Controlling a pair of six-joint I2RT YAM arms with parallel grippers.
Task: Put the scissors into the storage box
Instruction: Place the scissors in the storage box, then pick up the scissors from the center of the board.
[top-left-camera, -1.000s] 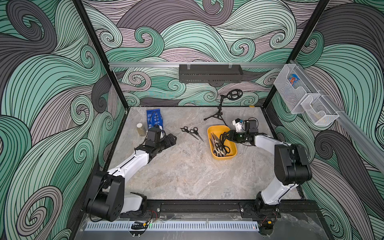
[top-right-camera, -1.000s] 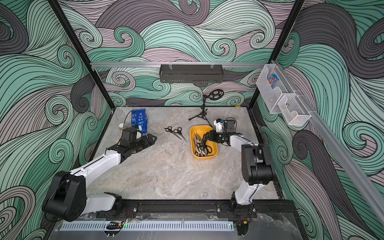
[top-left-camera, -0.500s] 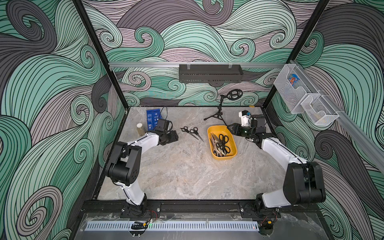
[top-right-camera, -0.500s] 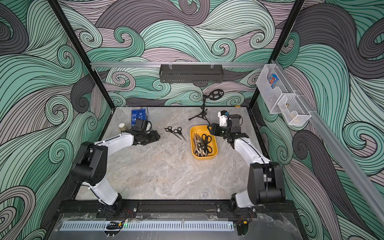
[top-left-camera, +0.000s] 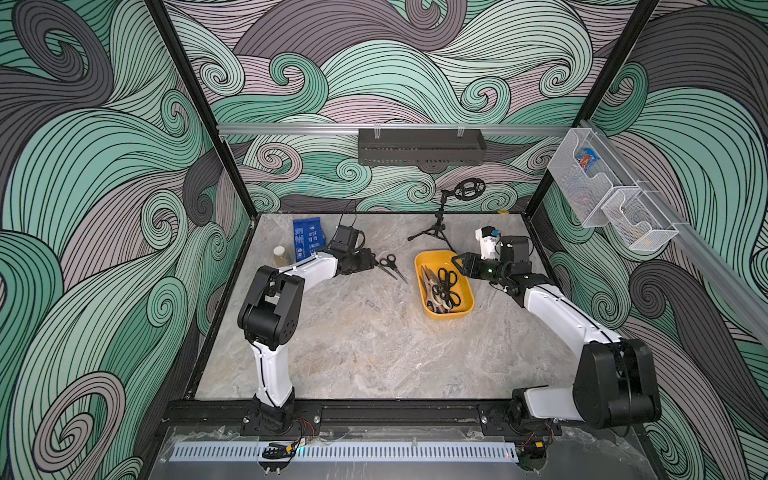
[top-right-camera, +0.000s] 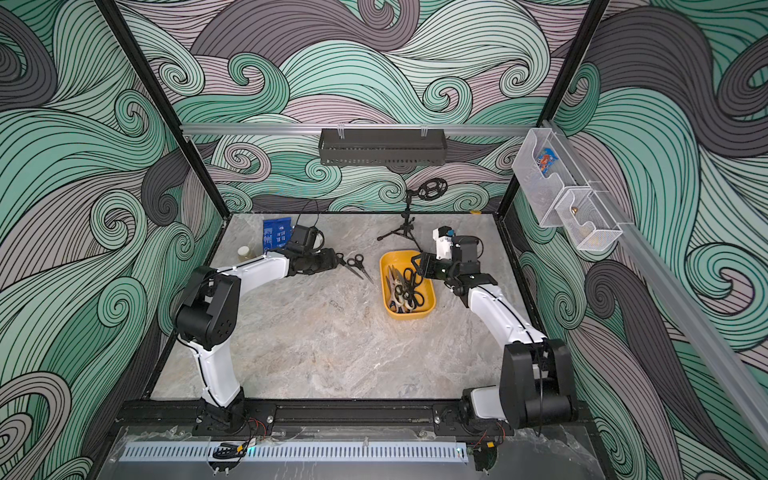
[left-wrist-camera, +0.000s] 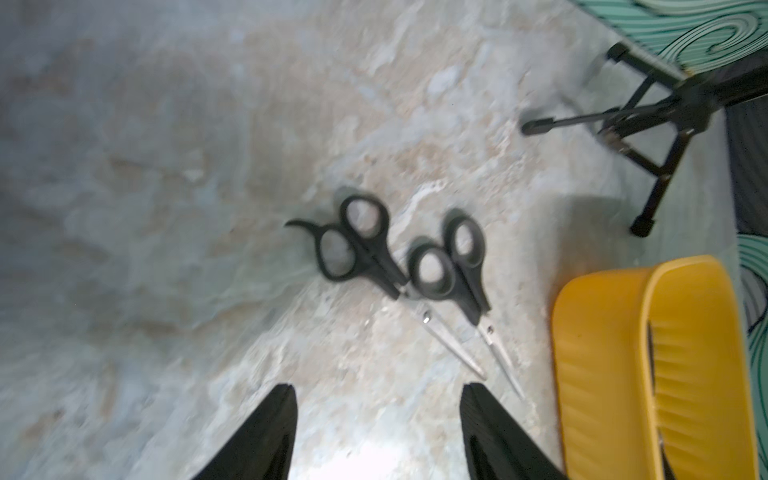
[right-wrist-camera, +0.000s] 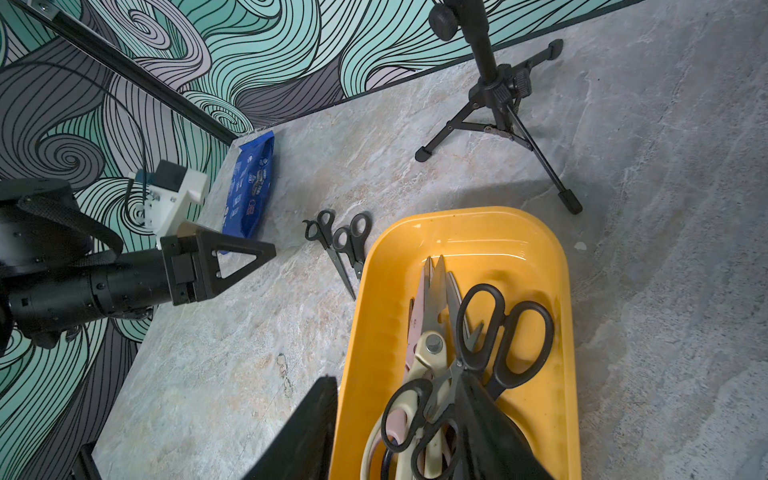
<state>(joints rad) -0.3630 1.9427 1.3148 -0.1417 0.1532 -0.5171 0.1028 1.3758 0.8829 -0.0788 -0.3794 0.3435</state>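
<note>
Right wrist view: we log the yellow storage box (right-wrist-camera: 490, 249) on the marble desk (right-wrist-camera: 665, 208). It holds a heap of scissors (right-wrist-camera: 432, 307): a large black-handled pair on top, and a cream-handled pair (right-wrist-camera: 430, 361) and pink handles beneath.

The right gripper (right-wrist-camera: 399, 376) hangs over the box. Its jaws are moderately wide, one finger outside the wall and one above the heap. We see nothing gripped. In both top views it sits at the box's far right corner.

Left wrist view: we log two small black-handled pairs (left-wrist-camera: 376, 268) side by side on the desk. Their blades are closed, and they lie just beside the box but outside it. The left gripper (left-wrist-camera: 377, 386) is near them, its jaws wide and empty.

In a top view we also list:
- a black tripod (top-left-camera: 436, 230) behind the box
- a blue packet (top-left-camera: 308, 239) at the desk's far left
- a small jar (top-left-camera: 279, 255) beside the packet
</note>
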